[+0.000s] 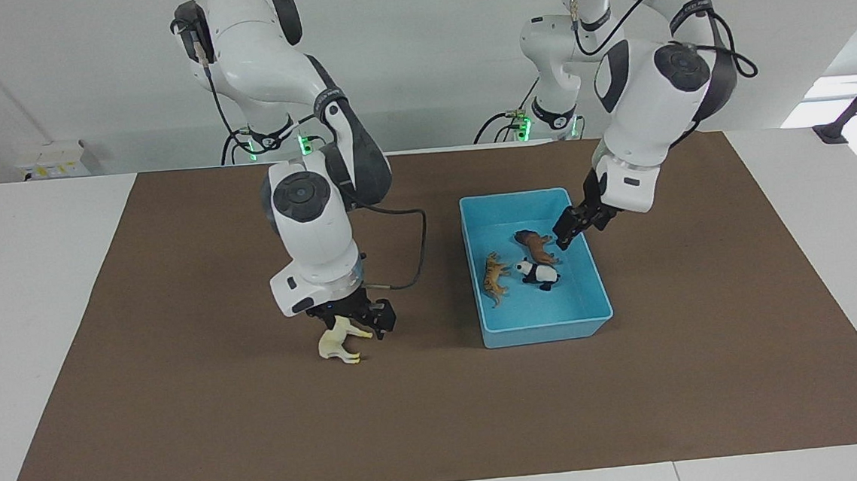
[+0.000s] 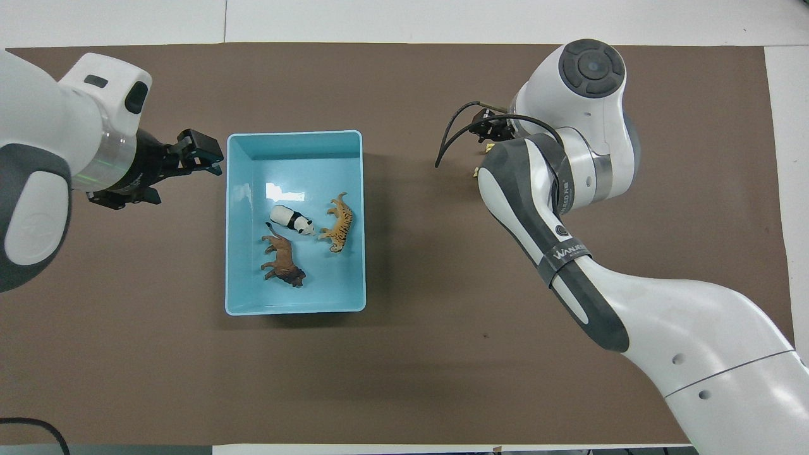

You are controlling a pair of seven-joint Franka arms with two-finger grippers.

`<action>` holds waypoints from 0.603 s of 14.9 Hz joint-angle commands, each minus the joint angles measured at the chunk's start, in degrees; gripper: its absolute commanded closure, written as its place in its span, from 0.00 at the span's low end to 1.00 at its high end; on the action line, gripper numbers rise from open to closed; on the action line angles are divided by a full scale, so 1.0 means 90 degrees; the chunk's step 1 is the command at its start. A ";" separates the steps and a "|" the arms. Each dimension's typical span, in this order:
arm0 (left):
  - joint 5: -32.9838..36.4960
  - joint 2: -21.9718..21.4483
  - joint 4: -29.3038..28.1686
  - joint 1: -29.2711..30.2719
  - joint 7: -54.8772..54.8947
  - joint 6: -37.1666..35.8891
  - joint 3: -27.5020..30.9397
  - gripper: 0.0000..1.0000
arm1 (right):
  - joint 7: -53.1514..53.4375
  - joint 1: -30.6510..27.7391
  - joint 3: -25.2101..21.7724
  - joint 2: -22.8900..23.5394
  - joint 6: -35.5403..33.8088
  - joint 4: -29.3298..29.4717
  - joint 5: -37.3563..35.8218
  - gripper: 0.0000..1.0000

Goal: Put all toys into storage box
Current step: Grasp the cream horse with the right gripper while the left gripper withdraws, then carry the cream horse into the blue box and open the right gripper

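The light blue storage box [image 1: 540,332] [image 2: 294,134] holds three toys lying down: an orange tiger [image 1: 493,275] [image 2: 339,222], a brown lion [image 1: 536,244] [image 2: 283,260] and a black-and-white panda [image 1: 538,272] [image 2: 291,220]. The cream horse [image 1: 337,343] lies on the mat beside the box, toward the right arm's end. My right gripper [image 1: 353,323] is low over the horse, open, its fingers still above the body. In the overhead view the right arm hides most of the horse. My left gripper [image 1: 575,228] [image 2: 177,174] hangs open and empty over the box's rim at the left arm's end.
A brown mat [image 1: 186,438] covers the table, with white table surface [image 1: 25,299] around it. The right arm's black cable [image 1: 418,249] loops between the horse and the box. A small white device [image 1: 53,159] sits at the wall by the right arm's end.
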 commanded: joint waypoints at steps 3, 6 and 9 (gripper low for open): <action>0.0407 -0.0421 -0.0022 0.0282 0.1915 -0.0978 0.0044 0.00 | -0.0287 -0.0185 0.0053 -0.0659 0.0893 -0.1509 -0.0096 0.00; 0.0526 -0.0421 0.0027 0.0359 0.2260 -0.1241 0.0141 0.00 | -0.0288 -0.0097 0.0053 -0.0542 0.1264 -0.1695 -0.0106 0.00; 0.0497 -0.0441 0.0018 0.0866 0.2503 -0.1233 -0.0004 0.00 | -0.0443 -0.0107 0.0053 -0.0396 0.1498 -0.1812 -0.0164 0.00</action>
